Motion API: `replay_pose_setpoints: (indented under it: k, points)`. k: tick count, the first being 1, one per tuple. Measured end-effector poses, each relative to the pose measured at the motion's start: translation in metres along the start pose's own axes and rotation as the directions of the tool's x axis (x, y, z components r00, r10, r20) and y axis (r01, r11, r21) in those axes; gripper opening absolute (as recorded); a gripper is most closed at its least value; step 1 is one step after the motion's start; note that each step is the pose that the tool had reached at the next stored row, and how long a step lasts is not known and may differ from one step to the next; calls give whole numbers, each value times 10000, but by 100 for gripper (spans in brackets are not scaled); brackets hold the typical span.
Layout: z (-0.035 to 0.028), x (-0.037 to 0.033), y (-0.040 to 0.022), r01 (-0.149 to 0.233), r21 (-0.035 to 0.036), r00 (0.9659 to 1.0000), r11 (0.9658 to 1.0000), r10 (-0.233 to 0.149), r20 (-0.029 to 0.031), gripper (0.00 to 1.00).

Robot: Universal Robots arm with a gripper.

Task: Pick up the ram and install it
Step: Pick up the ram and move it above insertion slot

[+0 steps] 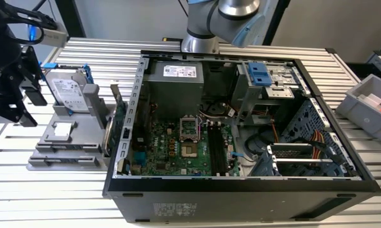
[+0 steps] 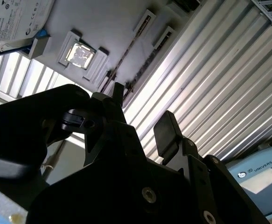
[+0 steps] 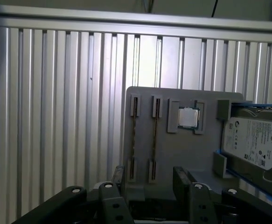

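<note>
A thin strip seen edge-on sits in each of two narrow holders (image 3: 135, 137) (image 3: 154, 137) on the grey tray (image 3: 173, 154). These seem to be the ram, though their colour does not show. My black gripper (image 3: 149, 179) hangs open and empty over the tray's edge, its fingers in line with those two holders. In the second wrist view the gripper (image 2: 142, 109) is again open, with the holders (image 2: 138, 46) beyond it. In the exterior view the gripper (image 1: 27, 109) is at the far left, beside the tray (image 1: 48, 164). The motherboard's dark memory slots (image 1: 216, 149) lie inside the case.
On the tray stand a silver hard drive in a blue frame (image 1: 70, 90) (image 3: 250, 142), a square chip (image 1: 62, 129) (image 3: 188, 116) and an upright green card (image 1: 117, 126). The open computer case (image 1: 241, 186) fills the middle. A grey bin (image 1: 367, 104) is at the exterior view's right.
</note>
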State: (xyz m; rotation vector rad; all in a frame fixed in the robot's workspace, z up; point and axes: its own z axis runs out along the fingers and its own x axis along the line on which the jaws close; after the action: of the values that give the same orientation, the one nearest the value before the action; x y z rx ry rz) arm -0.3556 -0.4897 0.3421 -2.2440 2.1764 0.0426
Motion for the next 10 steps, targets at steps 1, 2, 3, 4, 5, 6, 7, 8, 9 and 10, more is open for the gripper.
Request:
replay_pose_setpoints:
  k: [1,2,3,4,5,6,7,8,9,10]
  points:
    - [4,0,0,0,0,10000,10000,0,0,100]
    - [7,0,0,0,0,10000,10000,0,0,100]
    - [11,0,0,0,0,10000,10000,0,0,100]
    - [15,0,0,0,0,10000,10000,0,0,100]
    - [20,1,0,0,1,10000,10000,0,0,100]
    - [25,1,0,0,1,10000,10000,0,1,100]
    - [29,1,0,0,0,10000,10000,0,0,100]
    - [33,1,0,0,0,10000,10000,0,0,100]
    - [38,1,0,0,0,10000,10000,0,0,100]
    - [42,1,0,0,1,10000,10000,0,1,100]
